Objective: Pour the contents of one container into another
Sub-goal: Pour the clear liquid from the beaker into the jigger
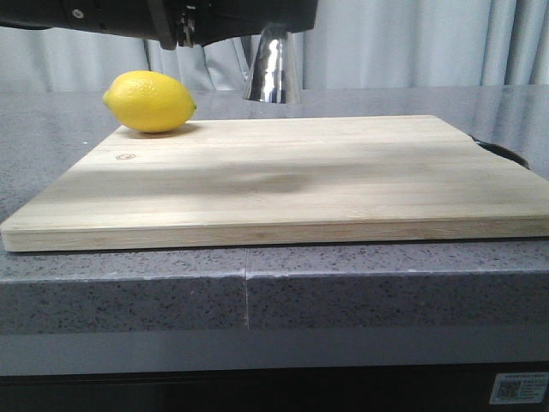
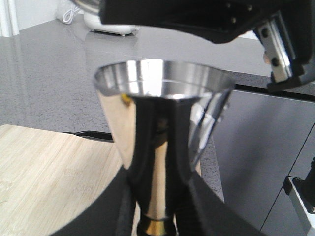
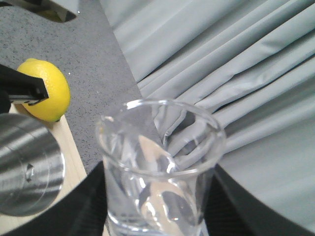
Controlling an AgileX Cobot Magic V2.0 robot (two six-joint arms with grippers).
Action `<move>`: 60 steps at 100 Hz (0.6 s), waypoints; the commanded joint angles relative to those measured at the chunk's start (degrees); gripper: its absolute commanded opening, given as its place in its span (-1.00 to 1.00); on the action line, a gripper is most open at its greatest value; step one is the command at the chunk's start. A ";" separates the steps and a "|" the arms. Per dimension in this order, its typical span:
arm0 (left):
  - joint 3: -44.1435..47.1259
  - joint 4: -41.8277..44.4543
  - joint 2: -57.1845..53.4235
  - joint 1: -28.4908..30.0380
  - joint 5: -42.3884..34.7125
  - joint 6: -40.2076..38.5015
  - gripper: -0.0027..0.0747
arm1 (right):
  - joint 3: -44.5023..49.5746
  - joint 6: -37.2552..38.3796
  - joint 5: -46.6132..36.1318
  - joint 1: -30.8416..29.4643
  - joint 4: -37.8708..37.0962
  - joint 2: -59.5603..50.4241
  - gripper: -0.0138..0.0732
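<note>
The steel jigger [image 2: 160, 113] hangs in the air above the back of the wooden board, upright, its wide mouth open upward. My left gripper [image 2: 157, 201] is shut on it near the gold band at its waist. From the front only its lower cone [image 1: 273, 73] shows under a black arm. The clear glass beaker [image 3: 157, 162] sits between the black fingers of my right gripper [image 3: 157, 201], which is shut on it. It is held beside and above the jigger's mouth [image 3: 29, 167]. I cannot tell what the beaker holds. The right arm [image 2: 221, 22] looms just over the jigger's rim.
A yellow lemon [image 1: 150, 101] lies at the back left corner of the wooden cutting board [image 1: 283, 184] on the grey speckled counter. A dark object [image 1: 506, 153] shows past the board's right edge. Grey curtains hang behind. A white appliance [image 2: 106, 23] stands far off.
</note>
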 commanded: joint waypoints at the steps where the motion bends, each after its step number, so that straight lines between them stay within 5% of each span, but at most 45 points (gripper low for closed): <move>1: -1.69 -4.02 -2.90 -0.62 6.33 -0.05 -0.98 | -2.13 -0.30 -3.34 0.02 -1.67 -1.15 -0.11; 60: -1.69 -4.02 -2.90 -0.62 6.33 -0.05 -0.98 | -2.13 -0.30 -3.47 0.02 -5.01 -1.15 -0.11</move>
